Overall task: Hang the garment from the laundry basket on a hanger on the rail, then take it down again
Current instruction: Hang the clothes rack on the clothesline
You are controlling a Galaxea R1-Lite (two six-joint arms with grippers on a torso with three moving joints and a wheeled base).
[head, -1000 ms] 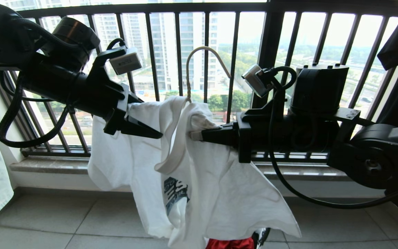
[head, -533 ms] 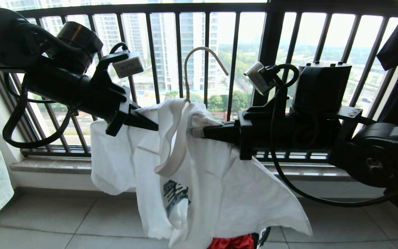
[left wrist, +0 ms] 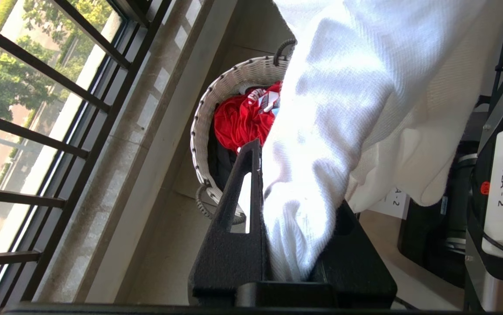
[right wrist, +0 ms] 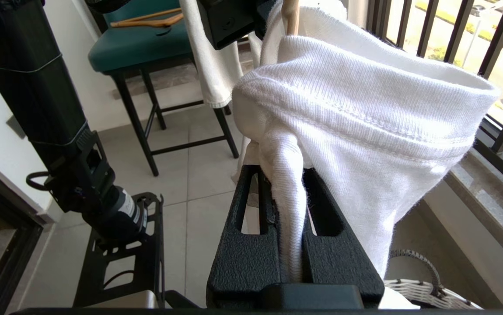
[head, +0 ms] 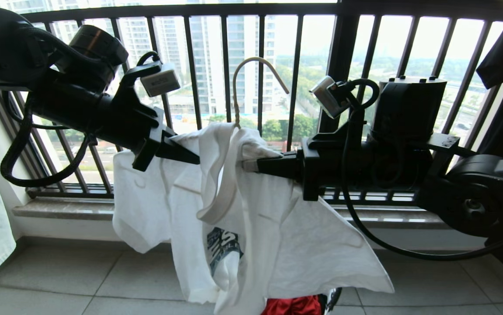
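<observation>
T-shirt hangs pinched between left gripper and right gripper.

Black barred window railing, grey tiled floor, teal chair

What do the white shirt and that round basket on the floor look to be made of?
The garment looks like soft knitted cotton: fine ribbing, stitched hem, limp folds. The laundry basket looks like white woven wicker or plastic cane, judging by its plaited rim; which one is unclear.

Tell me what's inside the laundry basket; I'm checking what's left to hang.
In the laundry basket, a red cloth shows over something dark. The garment hanging in front covers the rest.
</observation>
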